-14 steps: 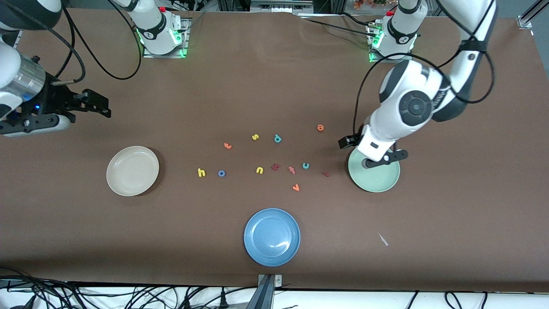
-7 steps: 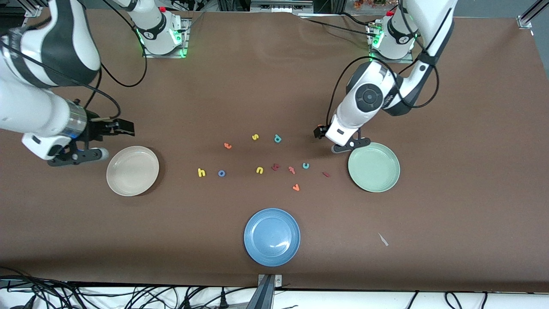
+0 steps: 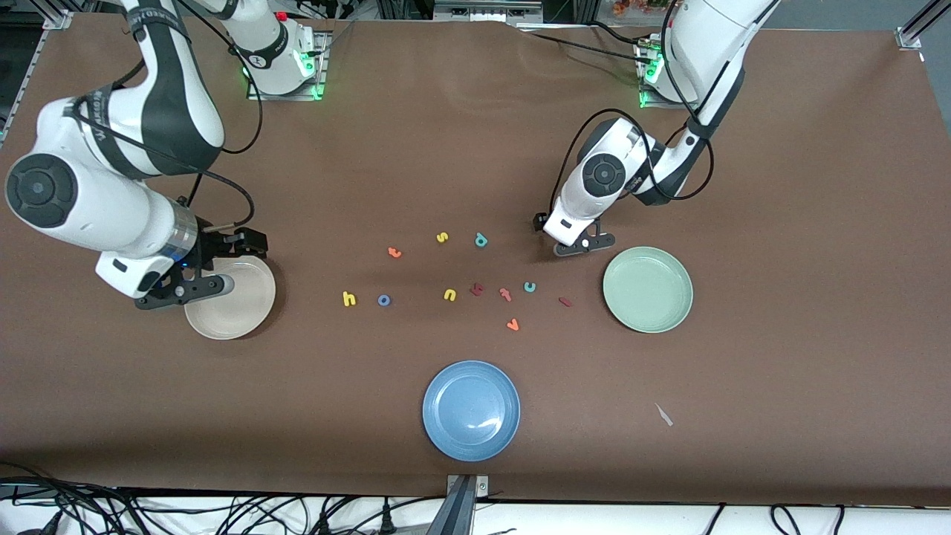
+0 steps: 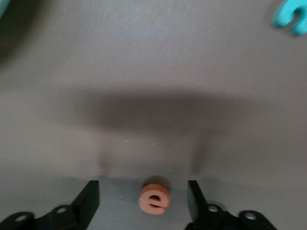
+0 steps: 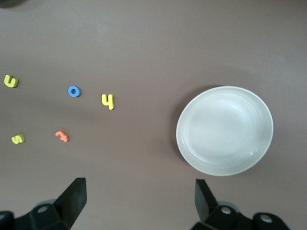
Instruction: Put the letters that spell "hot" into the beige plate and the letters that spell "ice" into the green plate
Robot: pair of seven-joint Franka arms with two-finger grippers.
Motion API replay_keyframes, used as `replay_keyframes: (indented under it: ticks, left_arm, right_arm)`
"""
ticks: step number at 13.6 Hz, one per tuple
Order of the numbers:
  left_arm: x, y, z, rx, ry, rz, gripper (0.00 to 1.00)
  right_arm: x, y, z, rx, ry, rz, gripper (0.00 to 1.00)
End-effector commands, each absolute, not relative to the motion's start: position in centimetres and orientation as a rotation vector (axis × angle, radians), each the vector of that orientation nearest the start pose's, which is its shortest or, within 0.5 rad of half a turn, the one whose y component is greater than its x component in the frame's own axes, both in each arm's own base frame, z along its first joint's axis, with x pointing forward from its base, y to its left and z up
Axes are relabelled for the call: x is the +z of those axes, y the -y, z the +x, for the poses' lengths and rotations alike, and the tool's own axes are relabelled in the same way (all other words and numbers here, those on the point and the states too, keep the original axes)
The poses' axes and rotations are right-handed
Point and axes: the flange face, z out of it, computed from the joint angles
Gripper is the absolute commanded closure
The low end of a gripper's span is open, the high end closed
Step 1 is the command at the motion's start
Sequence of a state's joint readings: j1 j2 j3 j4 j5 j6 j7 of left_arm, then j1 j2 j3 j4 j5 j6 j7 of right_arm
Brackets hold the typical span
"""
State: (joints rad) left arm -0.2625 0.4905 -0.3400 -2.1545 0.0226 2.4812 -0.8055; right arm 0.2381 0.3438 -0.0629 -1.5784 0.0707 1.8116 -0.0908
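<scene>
My left gripper [image 3: 562, 235] is down at the table beside the green plate [image 3: 648, 290]. It is open, and the orange "e" [image 4: 154, 197] lies between its fingers with a gap on each side. The "e" is hidden under that hand in the front view. The teal "c" [image 3: 530, 287] and dark red "i" [image 3: 565, 302] lie nearer the front camera. Over the rim of the beige plate [image 3: 230, 297] hangs my right gripper [image 3: 230, 261], open and empty. The yellow "h" [image 3: 349, 299], blue "o" [image 3: 384, 300] and orange "t" [image 3: 394, 253] lie on the table mid-way.
A blue plate [image 3: 471, 410] sits near the front edge. Other loose letters lie among the task letters: yellow "s" [image 3: 442, 238], teal "p" [image 3: 481, 240], yellow "u" [image 3: 449, 295], a dark red angular letter [image 3: 477, 289], a pinkish "t" [image 3: 505, 294] and an orange "v" [image 3: 512, 325].
The left gripper left the green plate and came down around the orange "e", its fingers drawing in slightly. The right arm swung from the table's end to over the beige plate's rim.
</scene>
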Motion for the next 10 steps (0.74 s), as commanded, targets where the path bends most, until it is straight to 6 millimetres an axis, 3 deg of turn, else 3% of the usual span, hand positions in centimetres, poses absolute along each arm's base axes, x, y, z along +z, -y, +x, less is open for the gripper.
replay_keyframes:
  ticks: [1, 2, 5, 7, 10]
  left_arm:
    - [17.1, 31.5, 44.5, 0.279, 0.301, -3.119, 0.29]
    - [17.2, 31.5, 44.6, 0.274, 0.308, -3.12, 0.29]
    - [17.3, 32.8, 43.9, 0.271, 0.333, -3.115, 0.3]
    - [17.2, 32.8, 43.9, 0.274, 0.333, -3.115, 0.36]
    - [16.8, 32.7, 43.9, 0.281, 0.355, -3.107, 0.52]
  right_arm:
    - [41.6, -12.1, 63.0, 0.15, 0.424, -3.053, 0.0]
    - [40.7, -12.6, 62.9, 0.137, 0.422, -3.039, 0.0]
    - [37.7, -16.7, 62.0, 0.07, 0.434, -2.971, 0.0]
    - [34.4, -18.0, 60.8, -0.019, 0.461, -2.967, 0.0]
    - [30.1, -19.1, 59.0, -0.009, 0.506, -2.967, 0.0]
